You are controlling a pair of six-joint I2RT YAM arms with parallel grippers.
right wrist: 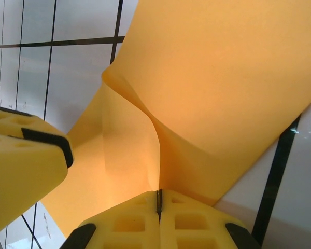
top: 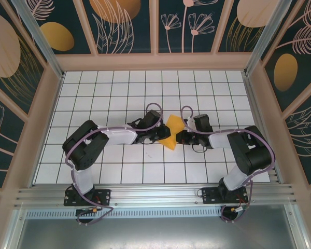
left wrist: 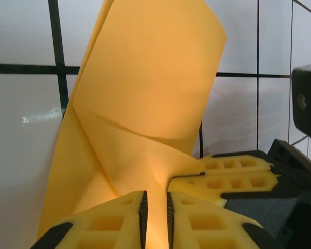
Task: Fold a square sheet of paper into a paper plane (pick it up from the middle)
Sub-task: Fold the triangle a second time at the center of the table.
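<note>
**Right gripper pinched on the sheet at mid-table, left still closing**

From the overhead camera I see the thin orange-yellow square sheet of paper (top: 172, 129) near the middle of the white tiled table top with black grid lines (top: 119, 98). It sits right between my two arms. The left gripper (top: 162, 136) reaches in from the left and the right gripper (top: 180, 137) from the right. They are just beside each other, with the sheet bunched between them and one corner pointing toward the near edge. I cannot tell whether that corner touches the tiles.

On the left wrist camera, the left gripper (left wrist: 155, 199) has its yellow fingers drawn close together. Only a narrow slot is left between the black pads, and the sheet (left wrist: 150, 93) runs down into it, but it is not gripped yet. The paper rises away from the fingers in a curved wall with a soft diagonal buckle across it. The right gripper's yellow fingers (left wrist: 223, 179) sit just to the right, against the paper's lower edge.

On the right wrist camera, the right gripper (right wrist: 158, 194) is pressed fully together, pad against pad. The sheet (right wrist: 223, 78) is pinched at the seam and bows upward in a deep S-shaped curl. One left-gripper finger (right wrist: 20, 166) sits near the left edge of this view.
</note>
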